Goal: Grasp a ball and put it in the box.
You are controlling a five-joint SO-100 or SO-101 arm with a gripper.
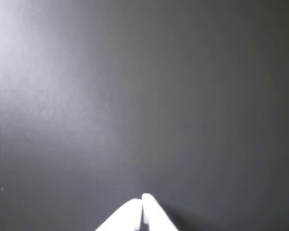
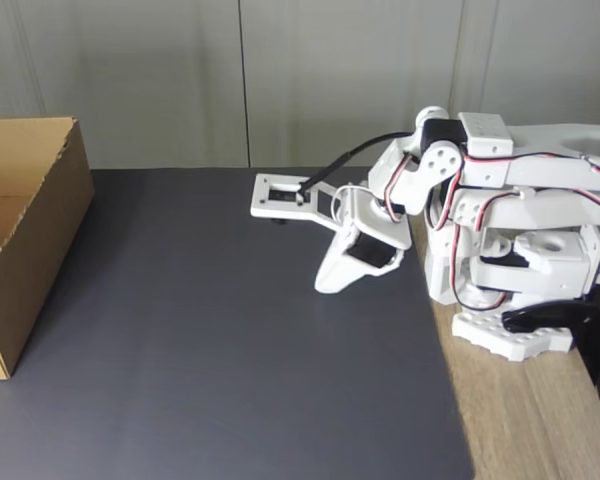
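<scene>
the box (image 2: 25, 240) sits at the far left of the fixed view, well apart from the gripper (image 2: 329, 282), across a wide stretch of the dark mat (image 2: 210, 340). it is open at the top; what shows of its inside is bare cardboard with nothing lying in it, though the near wall hides most of the floor, so i cannot tell whether it is truly empty.

moving right, the gripper hangs low over the mat, tips pointing out nearly level over the surface, with the folded arm (image 2: 500, 200) and its base behind it on the wooden table (image 2: 540, 420). in the wrist view the gripper (image 1: 142, 204) enters from the bottom edge with its two white fingers (image 1: 156, 214) pressed together, nothing between them, and plain dark mat ahead.

the ball cannot be seen on the mat, in the gripper, or in the visible part of the box, so i cannot say where it lies.

judging from this, the task is under way: the arm is moving and nothing is grasped. the next move calls for finding the ball, unfolding toward it, and spreading the fingers before coming down around it.
</scene>
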